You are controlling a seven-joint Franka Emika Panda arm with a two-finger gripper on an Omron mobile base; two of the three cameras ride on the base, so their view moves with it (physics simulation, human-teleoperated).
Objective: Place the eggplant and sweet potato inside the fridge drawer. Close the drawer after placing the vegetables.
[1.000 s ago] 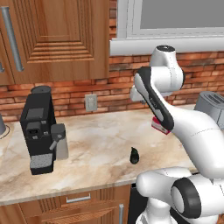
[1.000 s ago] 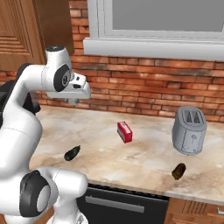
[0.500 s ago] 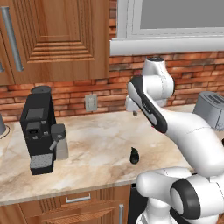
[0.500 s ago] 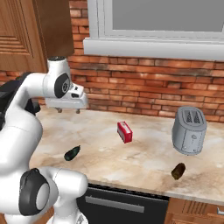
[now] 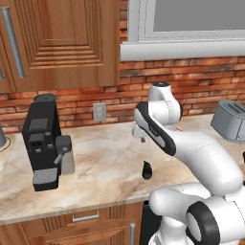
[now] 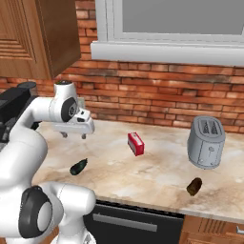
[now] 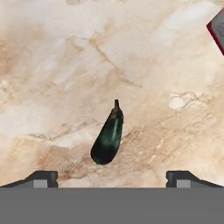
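Hand view: my gripper [image 7: 111, 178] has its fingers spread wide, nothing between them, hanging above the eggplant [image 7: 108, 136]. The eggplant is a glossy dark teardrop with a stubby stem, lying flat on the veined beige marble counter [image 7: 52, 65].

Using the toaster [image 6: 206, 141], a rounded grey metal box with two slots, as landmark: the sweet potato [image 6: 194, 186], a dull brown lump, sits just in front of it near the counter edge. The red-and-white box [image 6: 136, 143] is to its left. The eggplant is well left of that, below my gripper [image 6: 74, 135].
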